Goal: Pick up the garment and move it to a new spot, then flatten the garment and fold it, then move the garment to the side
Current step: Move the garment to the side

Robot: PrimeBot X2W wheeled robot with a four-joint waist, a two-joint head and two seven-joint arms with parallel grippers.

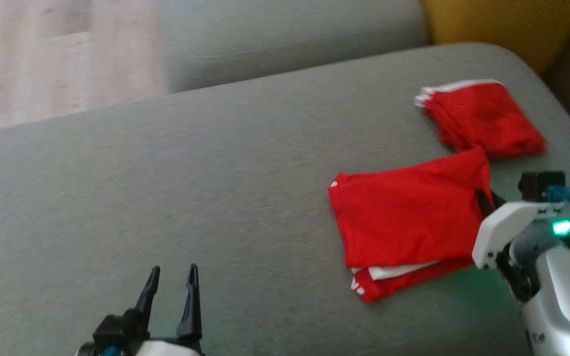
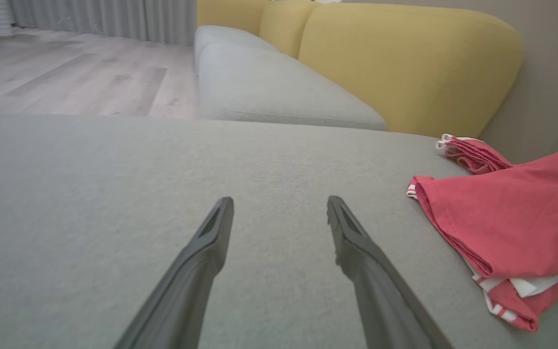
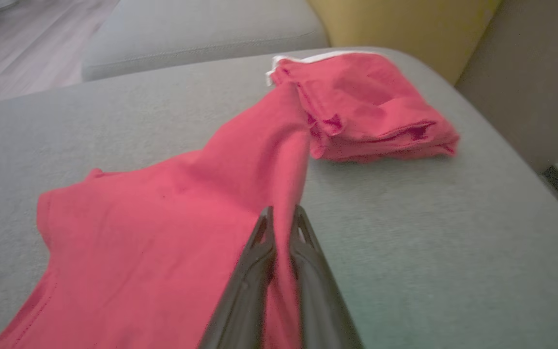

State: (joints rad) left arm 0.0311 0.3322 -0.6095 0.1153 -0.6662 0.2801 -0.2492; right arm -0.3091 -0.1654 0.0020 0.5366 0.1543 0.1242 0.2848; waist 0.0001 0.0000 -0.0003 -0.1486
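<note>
**Red garment being pinched at its edge on the grey sofa seat**

A wide grey sofa seat (image 1: 191, 173) is being used as the work area, with a second grey cushion (image 1: 290, 34) lying beyond it and a yellow backrest (image 2: 405, 63) rising behind. Pale wooden floor (image 2: 80, 77) and grey curtains (image 2: 104, 19) are being shown in the left wrist view. The folded red garment (image 1: 408, 217) is lying on the seat's right part, with white trim (image 1: 394, 271) peeking out beneath it. A second folded red garment (image 1: 483, 118) is lying just behind it, near the seat's rounded corner. In the right wrist view, the right tool (image 3: 283, 213) is being pressed together on the garment's raised right edge, a grip half hidden from the head camera. The left tool (image 1: 173, 274) is being held spread above bare seat, well apart from the garment.
</note>
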